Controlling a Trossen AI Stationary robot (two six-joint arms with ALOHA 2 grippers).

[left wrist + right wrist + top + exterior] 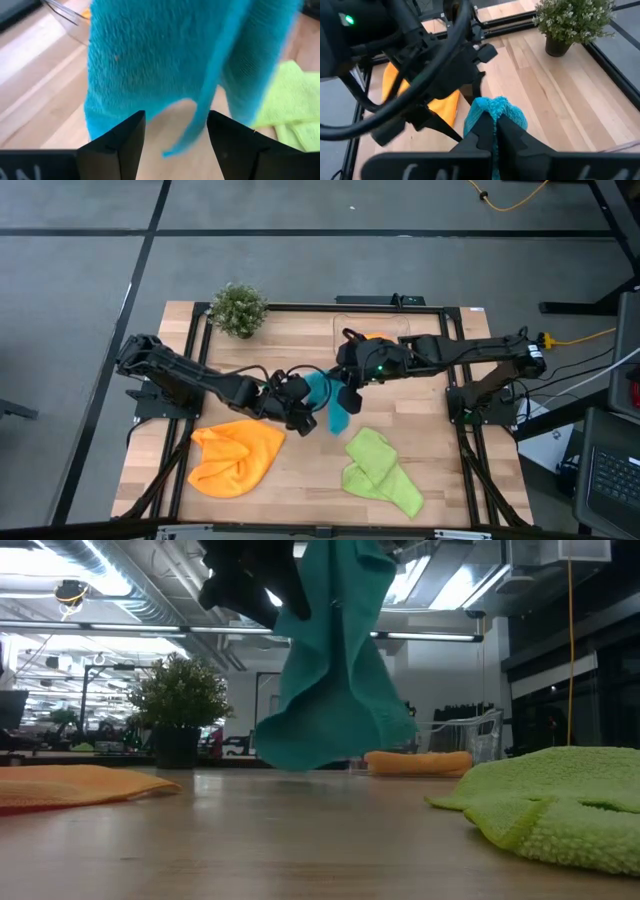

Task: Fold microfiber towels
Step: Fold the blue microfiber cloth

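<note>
From above, both arms meet over the middle of the wooden table (300,480). The right gripper (345,398) holds the teal towel (337,417) up, and the arms cover most of this cloth. The left gripper (303,415) is just beside it. One orange towel (236,457) lies near the front on the left, the green towel (378,470) on the right. The second orange towel (375,336) is almost hidden behind the right arm, inside a clear tub (350,325). A small plant (238,309) stands at the far edge.

The low view shows the teal towel (335,680) hanging free above the table, but both grippers are cut off at the top. Behind is a large room with ceiling lights.

In the left wrist view the two fingers (125,137) stand wide apart and hold nothing; the towel (150,60) hangs just in front of them.

In the right wrist view the fingers (485,131) are pressed together on the towel's top edge (492,112); the left arm blocks much of the view.
</note>
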